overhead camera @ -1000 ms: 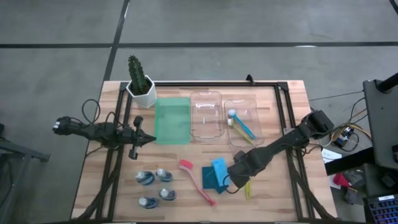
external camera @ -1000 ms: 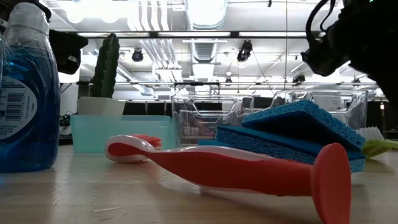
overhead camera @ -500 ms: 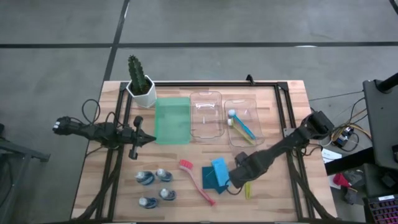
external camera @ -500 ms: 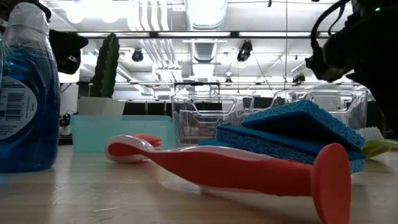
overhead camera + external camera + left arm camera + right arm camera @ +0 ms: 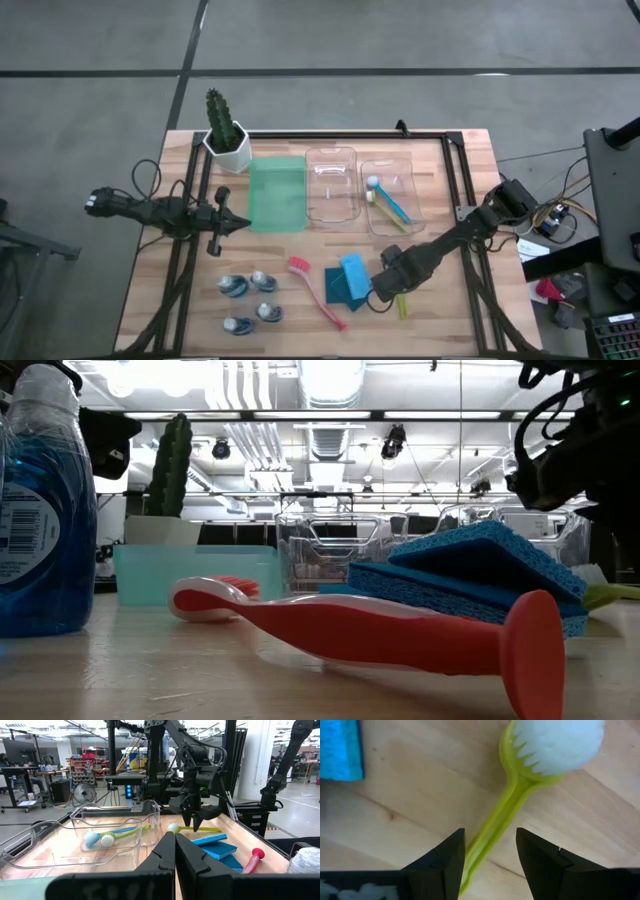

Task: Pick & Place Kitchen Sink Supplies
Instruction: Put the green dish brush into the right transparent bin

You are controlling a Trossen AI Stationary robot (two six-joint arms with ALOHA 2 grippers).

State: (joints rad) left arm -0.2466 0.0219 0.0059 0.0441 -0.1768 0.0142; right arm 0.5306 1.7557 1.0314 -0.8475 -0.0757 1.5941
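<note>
A yellow-green brush [image 5: 520, 785] with a white head lies flat on the table near the front right [image 5: 401, 304]. My right gripper [image 5: 490, 865] points down over it, open. Its fingers stand on either side of the handle and do not touch it. My left gripper [image 5: 248, 224] waits shut and level at the table's left, empty [image 5: 175, 840]. Two blue sponges [image 5: 348, 280] lie left of the right gripper, one resting tilted on the other. Beside them lies a pink brush [image 5: 318, 293]. Several small blue-white bottles [image 5: 250, 300] stand at the front left.
At the back stand a green tray [image 5: 276, 193], a clear tray [image 5: 331, 160], and a second clear tray [image 5: 408, 172] holding two brushes. A potted cactus [image 5: 225, 130] stands at the back left. A black frame [image 5: 460, 170] runs along the table's edges.
My right gripper has sunk toward the yellow-green brush. It has shifted a little toward the table's right and near edges and rolled slightly. It has stayed open. Nothing on the table has moved.
</note>
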